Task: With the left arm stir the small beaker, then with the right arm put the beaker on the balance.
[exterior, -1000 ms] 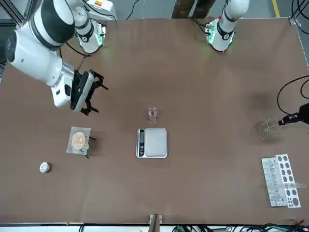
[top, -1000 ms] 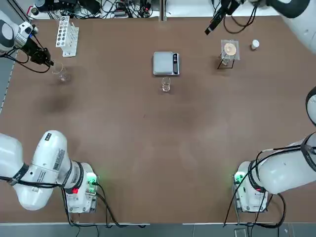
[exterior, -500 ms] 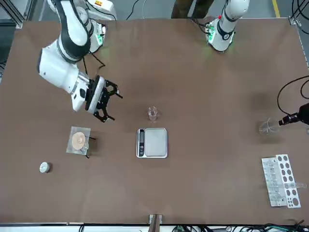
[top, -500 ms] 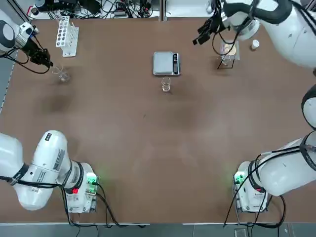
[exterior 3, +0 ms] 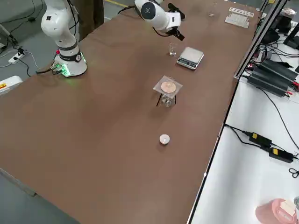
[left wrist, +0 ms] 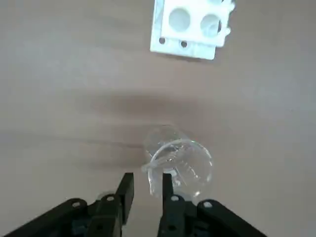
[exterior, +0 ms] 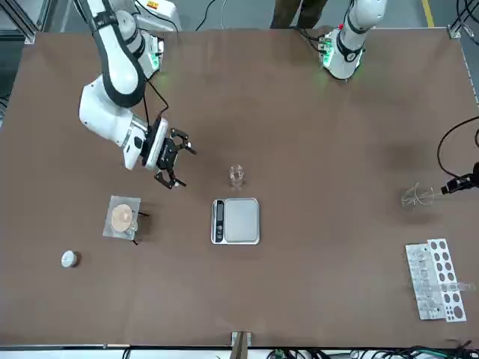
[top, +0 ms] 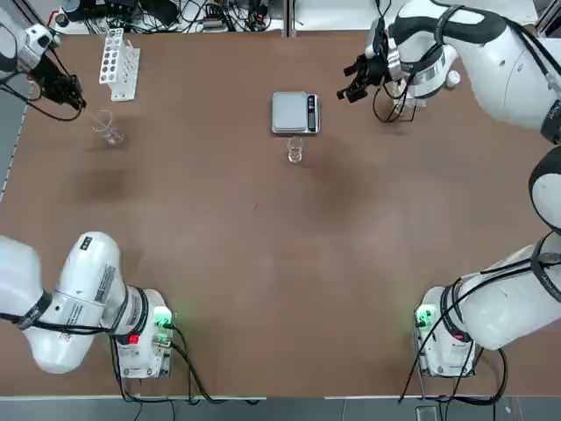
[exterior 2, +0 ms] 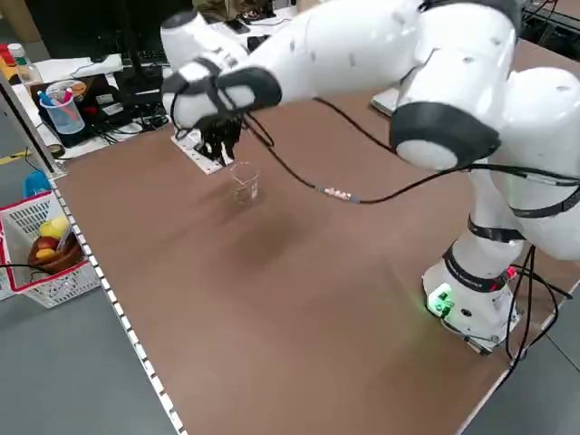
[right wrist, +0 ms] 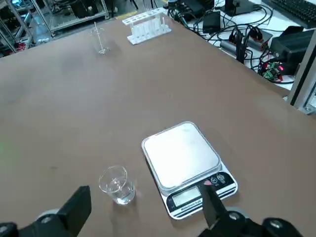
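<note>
The small beaker (top: 294,151) stands on the brown table just in front of the balance (top: 294,112), apart from it. My right gripper (top: 353,81) hovers open and empty to the right of the balance; its wrist view shows the small beaker (right wrist: 117,185) and balance (right wrist: 182,160) ahead of its spread fingers. At the far left edge, my left gripper (top: 79,103) sits beside a larger glass vessel (top: 110,132) with a rod lying in it. The left gripper (left wrist: 145,180) stands open by a narrow gap, nothing between its fingers.
A white test tube rack (top: 118,63) stands at the back left. A small stand with a round disc (exterior: 123,217) and a white cap (exterior: 69,259) sit on the right arm's side. Cables run along the far edge.
The right arm has swung in from the back right corner toward the balance and beaker. The left gripper has drawn back slightly from the larger vessel, which stayed put.
</note>
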